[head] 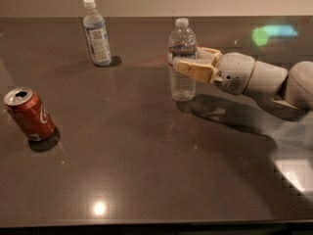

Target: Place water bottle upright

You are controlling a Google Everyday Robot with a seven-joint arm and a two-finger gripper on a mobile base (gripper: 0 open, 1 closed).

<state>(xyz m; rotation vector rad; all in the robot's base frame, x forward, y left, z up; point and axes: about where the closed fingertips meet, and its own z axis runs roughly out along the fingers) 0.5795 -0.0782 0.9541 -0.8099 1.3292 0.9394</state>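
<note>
Camera view | gripper entered from right, fingers clasped on water bottle at mid-height | bottle upright, base at table surface, centre-rear | red can well left

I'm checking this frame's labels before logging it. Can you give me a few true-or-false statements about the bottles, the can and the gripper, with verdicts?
1. The water bottle stands upright with its white cap on top. True.
2. The gripper comes in from the picture's left. False: it reaches in from the right and is closed around the water bottle's middle.
3. The red soda can lies on its side. False: it stands upright near the left edge of the table.
4. The large-label bottle stands apart from the gripper, farther back and to the left. True.
</note>
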